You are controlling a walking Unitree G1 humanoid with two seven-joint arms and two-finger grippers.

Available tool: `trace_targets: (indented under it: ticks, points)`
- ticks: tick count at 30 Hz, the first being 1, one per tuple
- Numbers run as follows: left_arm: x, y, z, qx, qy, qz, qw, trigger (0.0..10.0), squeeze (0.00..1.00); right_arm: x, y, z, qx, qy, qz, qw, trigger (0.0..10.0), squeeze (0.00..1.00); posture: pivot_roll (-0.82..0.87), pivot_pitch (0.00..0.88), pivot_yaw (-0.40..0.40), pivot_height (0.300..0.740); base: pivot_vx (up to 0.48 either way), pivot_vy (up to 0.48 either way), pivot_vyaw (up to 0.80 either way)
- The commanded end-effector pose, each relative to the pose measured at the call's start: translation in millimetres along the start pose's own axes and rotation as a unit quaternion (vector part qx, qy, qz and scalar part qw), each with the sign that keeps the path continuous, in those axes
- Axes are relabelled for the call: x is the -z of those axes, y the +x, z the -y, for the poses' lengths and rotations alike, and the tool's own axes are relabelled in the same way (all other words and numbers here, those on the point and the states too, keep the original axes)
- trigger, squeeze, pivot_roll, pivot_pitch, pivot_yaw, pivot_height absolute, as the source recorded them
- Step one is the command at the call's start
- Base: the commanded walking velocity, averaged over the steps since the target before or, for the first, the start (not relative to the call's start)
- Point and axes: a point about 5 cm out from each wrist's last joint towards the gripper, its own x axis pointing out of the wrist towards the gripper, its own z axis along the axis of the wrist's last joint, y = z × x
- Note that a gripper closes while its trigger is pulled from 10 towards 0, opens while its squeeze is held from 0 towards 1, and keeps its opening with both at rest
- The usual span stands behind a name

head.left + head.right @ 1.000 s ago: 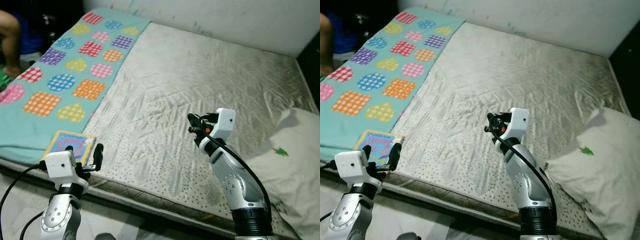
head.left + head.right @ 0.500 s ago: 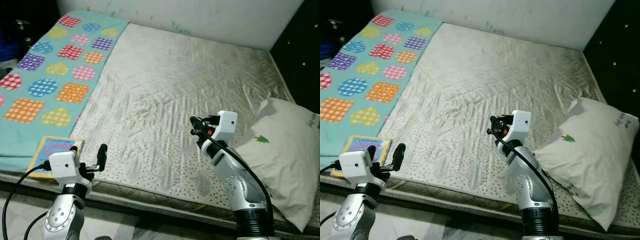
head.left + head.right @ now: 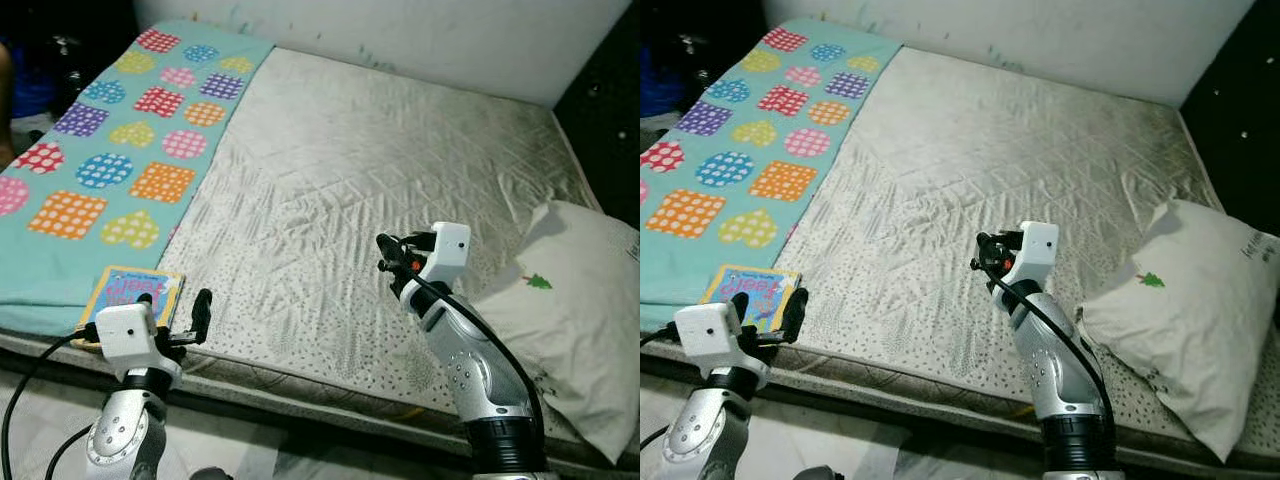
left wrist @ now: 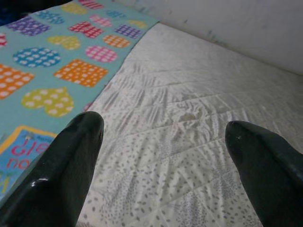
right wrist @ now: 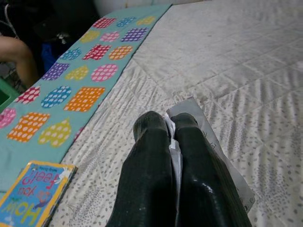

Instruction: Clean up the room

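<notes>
The left gripper [image 4: 161,156] hovers spread wide at the mattress's [image 3: 400,170] near edge, beside a picture book [image 3: 130,293] on the teal blanket [image 3: 110,160]. The right gripper [image 5: 163,130] pinches a grey packet [image 5: 208,151] above the mattress; a pillow [image 3: 575,320] sits at its right edge

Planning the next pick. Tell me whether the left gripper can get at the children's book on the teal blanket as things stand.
Probably yes. The left gripper is open, holds nothing, and hovers beside the children's book, which lies flat near the mattress edge on the teal blanket with nothing on top of it or between them.
</notes>
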Motion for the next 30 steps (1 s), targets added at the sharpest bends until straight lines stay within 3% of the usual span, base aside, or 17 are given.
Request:
trace_targets:
  ticks: [1, 30]
  points:
    - [2.0, -0.7, 2.9, 0.008, -0.003, -0.005, 1.0, 10.0, 0.0, 0.9, -0.7, 4.4, 0.008, -0.004, -0.001, 1.0, 10.0, 0.0, 0.08, 0.128, -0.124, 0.74, 0.0, 0.33, -0.8]
    - [2.5, -0.5, 2.1, 0.003, -0.011, -0.007, 1.0, 10.0, 0.0, 8.4, -3.5, 7.8, 0.006, -0.023, -0.012, 1.0, 10.0, 0.0, 0.07, 0.134, -0.127, 0.74, 0.0, 0.37, -0.04]
